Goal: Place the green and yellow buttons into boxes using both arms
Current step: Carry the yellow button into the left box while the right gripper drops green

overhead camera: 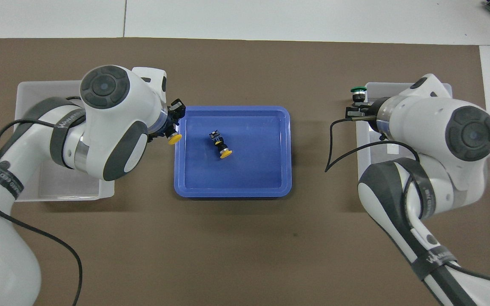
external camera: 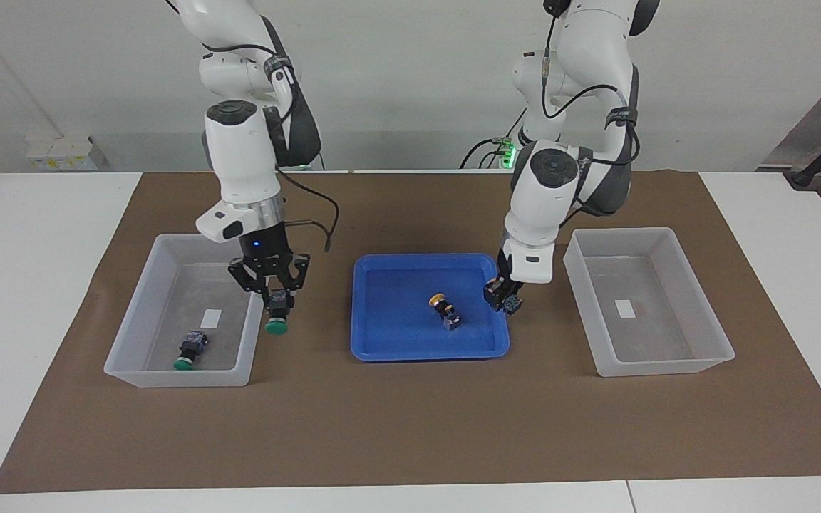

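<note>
The right gripper [external camera: 276, 293] is clamped on a green button [external camera: 276, 315] by its black body, the green cap pointing sideways, away from the robots. It hangs up in the air over the wall of the box [external camera: 141, 305] at the right arm's end of the table, on the side that faces the blue tray [external camera: 375, 350]. Another green button [external camera: 190, 351] already lies on its side in that box, near the wall farthest from the robots.

The left gripper [external camera: 504, 295] holds a yellow button [overhead camera: 171, 137] over the tray's edge at the left arm's end, short of the other box [external camera: 695, 360], which looks to have nothing in it. From across the table I only see the button's bluish block between the jaws; from above the yellow cap shows just outside the wrist. A second yellow button [external camera: 445, 311] lies on its side in the middle of the tray, cap toward the robots.

These look like small, hard, light plastic switches: stiff enough to take a firm pinch, and no burden for either arm. The round caps would be smooth and rounded, so I would expect them to slip or roll out of a pinch. The squarer black body and terminal block offer flat faces, and that is where I would take the one left in the tray, across the body. A drop from just above the box floor should do no harm, though a button may tumble and roll a little on its cap.
</note>
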Robot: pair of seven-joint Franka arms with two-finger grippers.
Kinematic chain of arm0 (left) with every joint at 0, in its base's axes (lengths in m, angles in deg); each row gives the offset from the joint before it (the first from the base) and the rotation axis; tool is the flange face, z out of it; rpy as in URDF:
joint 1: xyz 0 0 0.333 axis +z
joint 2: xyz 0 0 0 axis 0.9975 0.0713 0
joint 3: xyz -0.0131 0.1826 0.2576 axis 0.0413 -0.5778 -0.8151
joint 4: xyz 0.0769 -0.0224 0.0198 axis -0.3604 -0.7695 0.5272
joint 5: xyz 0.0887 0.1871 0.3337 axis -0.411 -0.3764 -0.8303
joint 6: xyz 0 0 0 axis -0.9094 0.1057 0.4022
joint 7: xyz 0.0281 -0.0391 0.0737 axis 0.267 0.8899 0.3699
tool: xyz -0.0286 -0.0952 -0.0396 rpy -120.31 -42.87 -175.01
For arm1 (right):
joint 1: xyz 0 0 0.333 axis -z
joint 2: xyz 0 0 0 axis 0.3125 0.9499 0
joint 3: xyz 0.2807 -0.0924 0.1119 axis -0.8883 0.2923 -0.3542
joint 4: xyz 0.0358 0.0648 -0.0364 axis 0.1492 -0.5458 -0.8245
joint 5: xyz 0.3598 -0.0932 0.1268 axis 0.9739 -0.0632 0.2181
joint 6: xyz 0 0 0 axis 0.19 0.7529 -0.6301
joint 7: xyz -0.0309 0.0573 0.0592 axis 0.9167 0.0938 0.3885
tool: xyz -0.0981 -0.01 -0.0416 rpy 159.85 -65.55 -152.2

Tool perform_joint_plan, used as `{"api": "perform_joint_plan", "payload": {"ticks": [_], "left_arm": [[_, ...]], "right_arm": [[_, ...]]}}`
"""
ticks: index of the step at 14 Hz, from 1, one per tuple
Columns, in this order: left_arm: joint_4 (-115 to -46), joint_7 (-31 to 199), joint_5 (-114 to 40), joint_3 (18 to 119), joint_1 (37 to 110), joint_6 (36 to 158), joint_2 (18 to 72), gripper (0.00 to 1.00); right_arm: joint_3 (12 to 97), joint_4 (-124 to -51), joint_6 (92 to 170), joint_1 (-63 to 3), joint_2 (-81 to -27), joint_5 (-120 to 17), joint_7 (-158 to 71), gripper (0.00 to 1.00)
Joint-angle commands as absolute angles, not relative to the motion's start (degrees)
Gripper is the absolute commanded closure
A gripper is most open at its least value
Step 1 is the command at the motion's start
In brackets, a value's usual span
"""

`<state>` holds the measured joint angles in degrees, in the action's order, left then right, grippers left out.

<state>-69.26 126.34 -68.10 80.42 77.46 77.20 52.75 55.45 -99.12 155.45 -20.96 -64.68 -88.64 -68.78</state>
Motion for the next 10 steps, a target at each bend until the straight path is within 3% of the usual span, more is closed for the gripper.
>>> {"api": "perform_joint_plan", "payload": {"ticks": [1,7,10], "left_arm": [[-64.4,116.3,-69.0,80.8,81.9,69.1,52.3,1.00],[-67.0,89.7,-67.9,80.9,93.7,69.7,51.0,1.00],[-75.3,80.0,-67.1,80.9,98.0,77.4,48.3,1.00]], "right_arm": [[54.6,-101.1,155.7,-16.5,-65.7,-88.4,-69.2,1.00],[54.6,-101.8,157.5,-10.7,-60.7,-88.3,-62.7,1.00],[54.6,-101.8,163.8,-9.7,-56.3,-88.3,-60.4,1.00]]}}
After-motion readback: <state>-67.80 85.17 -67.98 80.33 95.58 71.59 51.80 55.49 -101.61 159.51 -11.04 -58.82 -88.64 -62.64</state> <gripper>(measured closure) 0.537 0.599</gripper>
